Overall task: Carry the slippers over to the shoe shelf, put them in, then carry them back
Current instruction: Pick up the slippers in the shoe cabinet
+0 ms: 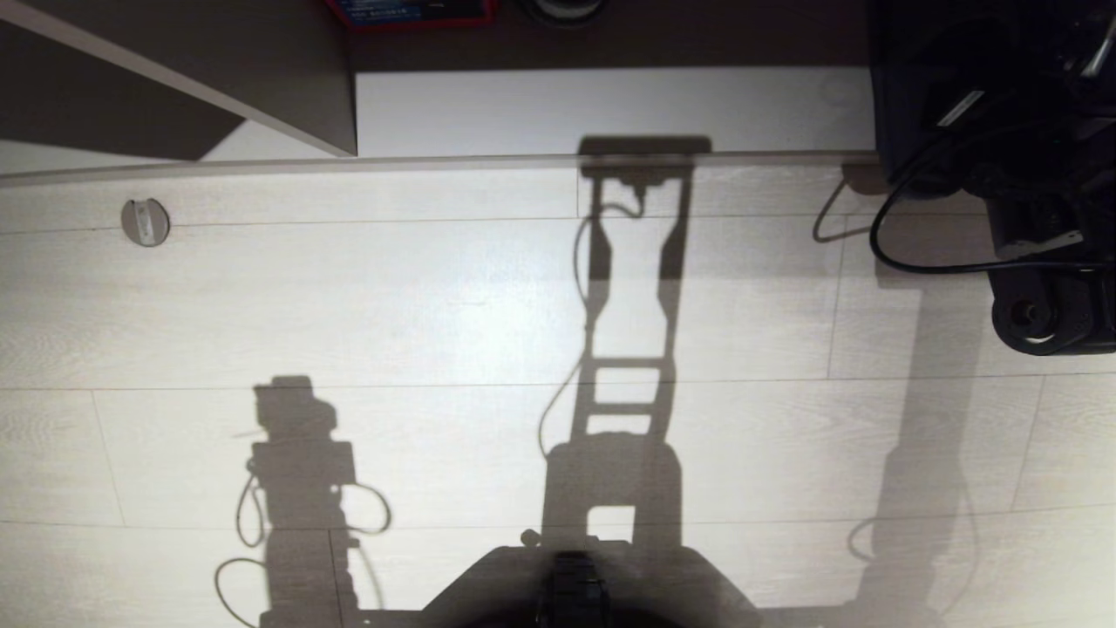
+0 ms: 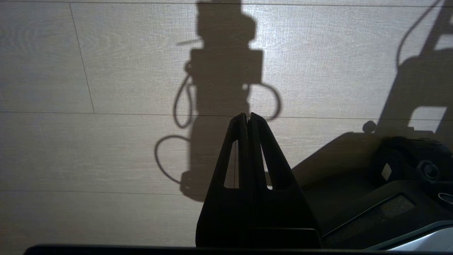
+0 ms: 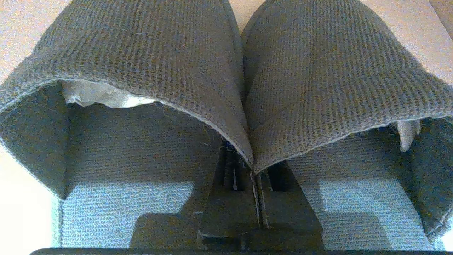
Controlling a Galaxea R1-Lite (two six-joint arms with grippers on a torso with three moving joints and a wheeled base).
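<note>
In the right wrist view the slippers sit side by side, toes pointing away: one dark grey woven slipper and its mate. My right gripper is shut on their two inner edges, pinched together between its fingers, whose tips are hidden under the uppers. White stuffing shows inside both slippers. The head view shows the right arm at the far right, at the right end of the shoe shelf's pale bottom plank; the slippers are hidden there. My left gripper hangs shut and empty over the floor.
Pale wood-grain floor fills the head view, with a round metal cap at the left. A black cable loops from the right arm. A red-edged object lies at the back of the shelf. My base is at the bottom.
</note>
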